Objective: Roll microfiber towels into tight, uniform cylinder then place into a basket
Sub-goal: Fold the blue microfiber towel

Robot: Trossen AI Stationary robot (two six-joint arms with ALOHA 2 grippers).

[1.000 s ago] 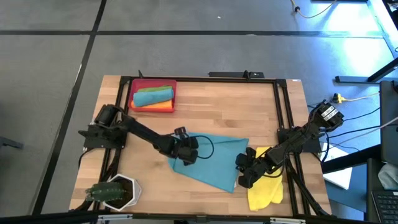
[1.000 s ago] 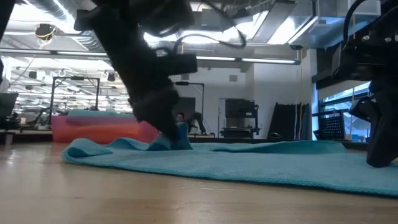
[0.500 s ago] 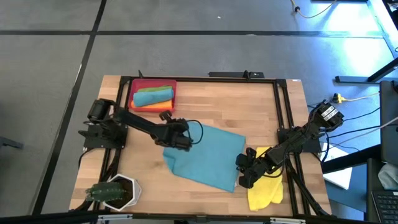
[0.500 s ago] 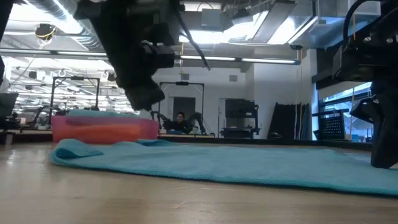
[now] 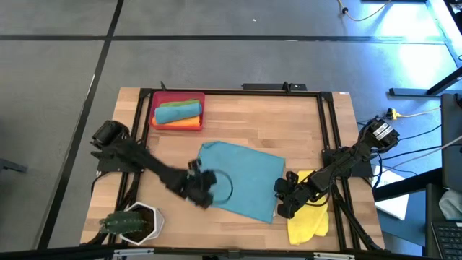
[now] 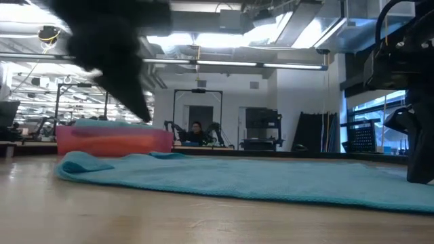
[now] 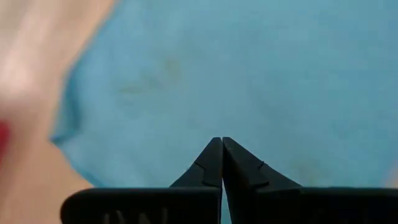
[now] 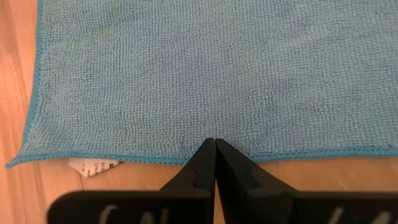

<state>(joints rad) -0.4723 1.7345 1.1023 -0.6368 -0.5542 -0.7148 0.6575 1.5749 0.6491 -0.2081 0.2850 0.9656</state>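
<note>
A teal-blue towel lies spread flat on the wooden table's middle. My left gripper hovers shut above the towel's near left part, clear of the cloth. My right gripper is shut at the towel's near right edge. A yellow towel lies crumpled at the near right, partly under my right arm. The red basket at the far left holds rolled orange, teal and green towels. My right gripper rests its shut fingertips on the teal towel's hemmed edge, near the corner with the white label. The fingers slant down from the table's right side. The cloth there lies flat on the table; whether any of it is between the fingers, I cannot tell.
A white pot with a plant stands at the near left corner. A black frame runs along the table's sides. Bare wood lies between the basket and the towel and along the far right.
My left gripper, shut throughout, dragged the towel's bunched left part toward the far left, then rose off it and swung back toward the near edge. The towel's left part now lies spread flat. Its right edge under my right gripper has stayed in place.
</note>
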